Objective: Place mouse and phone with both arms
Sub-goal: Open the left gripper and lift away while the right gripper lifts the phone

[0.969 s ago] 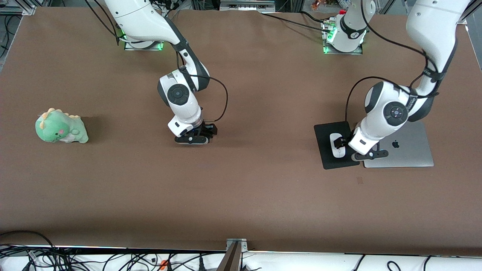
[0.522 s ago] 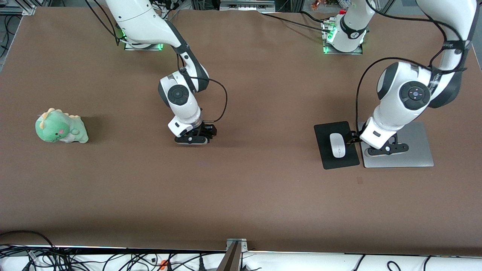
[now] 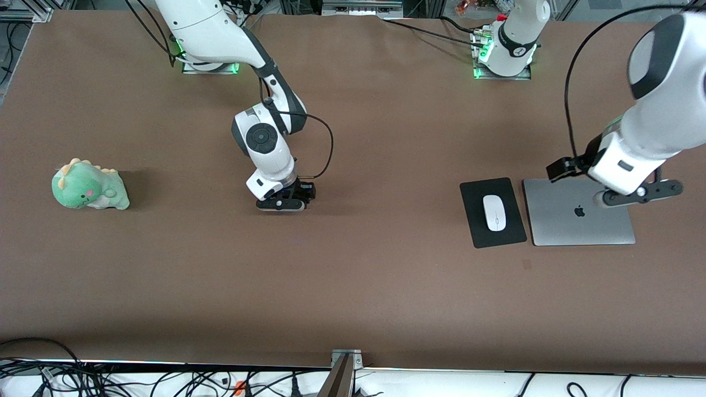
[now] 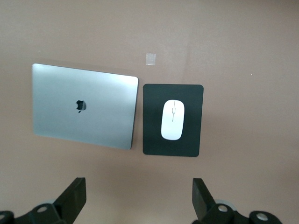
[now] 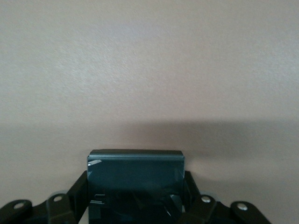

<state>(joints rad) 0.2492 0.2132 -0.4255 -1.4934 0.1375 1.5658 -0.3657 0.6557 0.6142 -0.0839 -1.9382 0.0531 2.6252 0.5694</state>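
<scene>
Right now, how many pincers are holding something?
1. The right pincer, low over the table's middle, grips the phone. The left pincer is open and empty, up over the laptop; the mouse lies on its mat.

My two arms (image 3: 259, 138) are glossy white shells with dark grey bands at the joints, each elbow capped by a round dark disc. Thin black cables loop alongside them. My bases (image 3: 502, 55) glow green. My claws are matte black, with small silver screws set near their fingers (image 4: 70, 198).
</scene>
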